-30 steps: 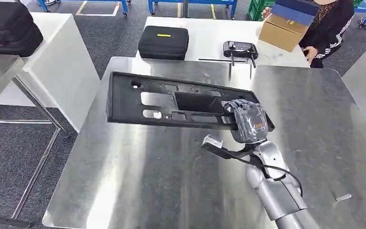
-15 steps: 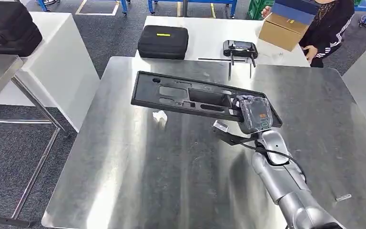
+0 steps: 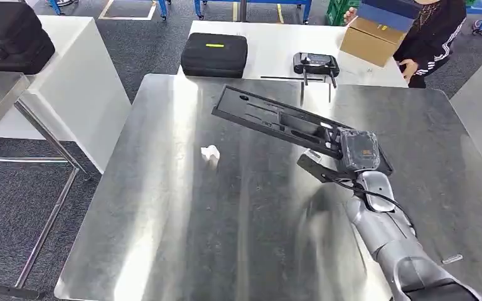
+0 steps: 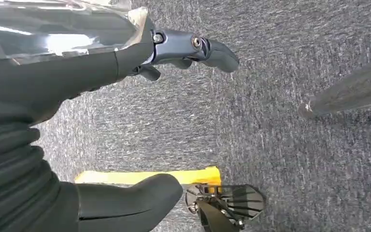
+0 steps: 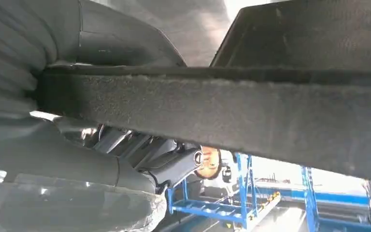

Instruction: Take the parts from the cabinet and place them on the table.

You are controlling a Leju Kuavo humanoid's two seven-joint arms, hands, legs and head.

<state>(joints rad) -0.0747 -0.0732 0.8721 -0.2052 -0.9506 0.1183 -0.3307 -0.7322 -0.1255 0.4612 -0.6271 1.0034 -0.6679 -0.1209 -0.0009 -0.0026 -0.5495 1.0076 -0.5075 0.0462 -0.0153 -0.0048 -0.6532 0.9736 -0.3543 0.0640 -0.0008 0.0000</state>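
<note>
Now the right robot hand (image 3: 359,150) grips one end of the long black part (image 3: 276,119), holding it tilted above the steel counter (image 3: 182,219) — its far end reaches toward the counter's back edge. Meanwhile the left robot hand (image 4: 125,72) hangs over grey carpet, fingers apart and holding nothing — a small white piece (image 3: 210,152) lies on the counter.

Bright, even overhead light, streaky glare across the steel table (image 3: 182,238), motion blur near the right arm (image 3: 383,235)
</note>
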